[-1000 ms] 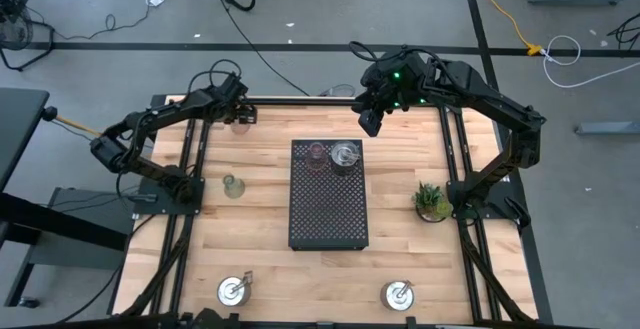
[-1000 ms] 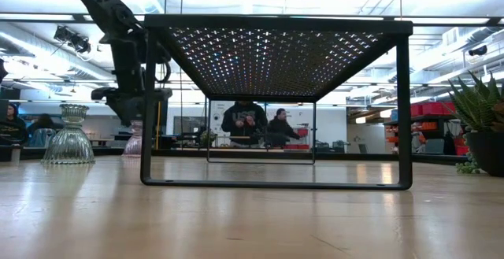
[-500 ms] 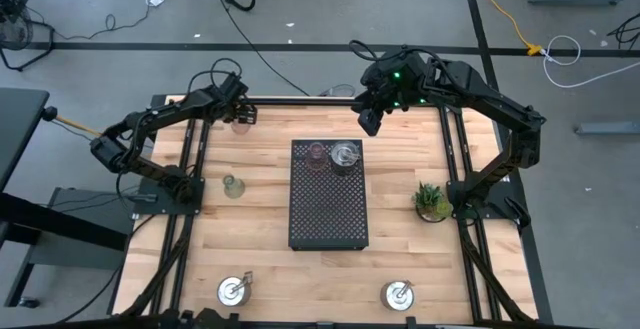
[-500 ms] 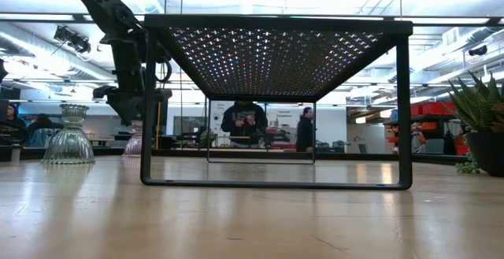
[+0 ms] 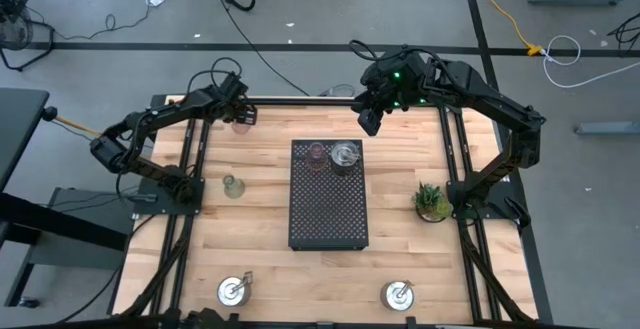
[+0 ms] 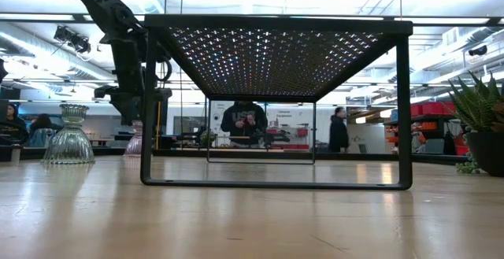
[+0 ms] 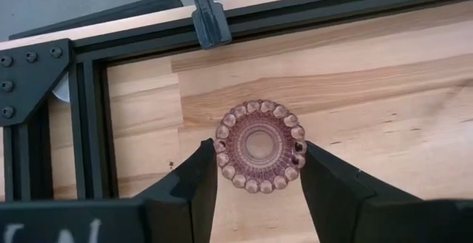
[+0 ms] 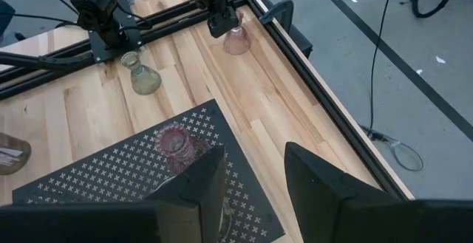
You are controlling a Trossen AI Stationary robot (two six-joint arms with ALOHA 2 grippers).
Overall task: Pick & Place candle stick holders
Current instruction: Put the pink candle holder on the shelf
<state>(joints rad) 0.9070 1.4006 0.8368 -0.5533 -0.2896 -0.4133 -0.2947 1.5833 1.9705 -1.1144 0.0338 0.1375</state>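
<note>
The step in hand is judged to be the pick-up of the pink glass holder (image 7: pixel 259 145), which stands on the desk (image 5: pixel 270 259) near its far left corner, just inside the black frame rail. The left gripper (image 7: pixel 259 170) is lowered over this holder, one finger at each side of the scalloped rim; the fingers appear to touch or nearly touch it, so whether a firm grasp is made cannot be told for certain, and the holder appears to rest on the wood.

The right gripper (image 8: pixel 251 176) is held released above the far edge of the black perforated tray (image 5: pixel 328 209), with nothing between its fingers. On the far end of that tray a reddish glass holder (image 5: pixel 317 155) and a silver holder (image 5: pixel 345 155) are already set. A green glass holder (image 5: pixel 233 185) stands near the left edge of the desk, and two more silver holders (image 5: pixel 234 288) (image 5: pixel 398 294) remain near the near edge. A small potted plant (image 5: pixel 432 201) is placed near the right edge.

Next, a secure closure on the pink holder is called for, then a straight lift clear of the rail and a carry toward the tray, with the two pieces already there to be avoided.
</note>
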